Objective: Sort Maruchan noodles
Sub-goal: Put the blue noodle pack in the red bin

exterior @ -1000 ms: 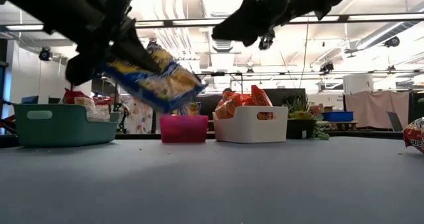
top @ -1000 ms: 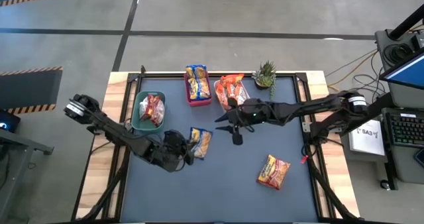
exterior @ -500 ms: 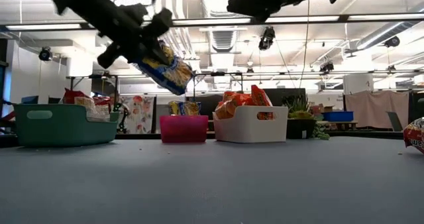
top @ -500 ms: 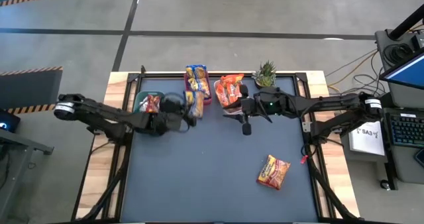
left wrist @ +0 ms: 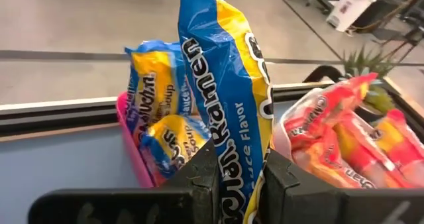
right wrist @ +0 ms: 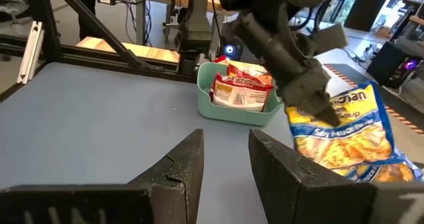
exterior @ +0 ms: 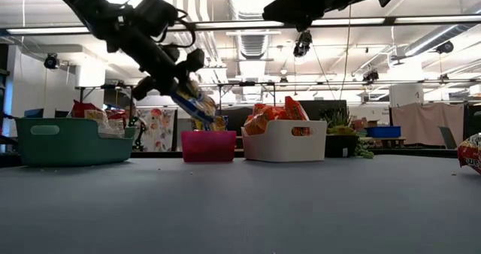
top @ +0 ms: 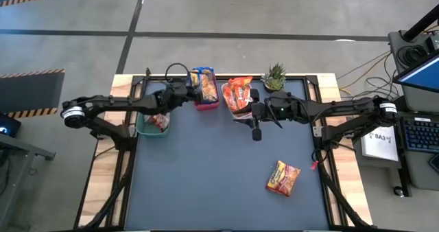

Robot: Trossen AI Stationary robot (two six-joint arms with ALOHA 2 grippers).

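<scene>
My left gripper is shut on a yellow-and-blue Maruchan noodle packet and holds it over the pink bin at the table's far side. That bin holds more yellow-and-blue packets. Orange packets fill the white bin beside it, and red-orange ones lie in the green bin. One orange packet lies flat on the mat at the near right. My right gripper hovers open near the white bin, with nothing between its fingers. My left gripper pinches the packet's two flat faces between its two fingers, near one short end. The fingers come from the table's left, slanting down. The packet hangs tilted ahead of them, clear of the table, its free end just above the pink bin.
A small potted plant stands at the far edge, to the right of the white bin. The three bins line the far edge. The mat's middle and near left are bare.
My left gripper has swung from the table's near middle toward the far edge, carrying the yellow-and-blue packet up and over the pink bin, turning as it went. My right gripper has drawn a little up and toward the right edge.
</scene>
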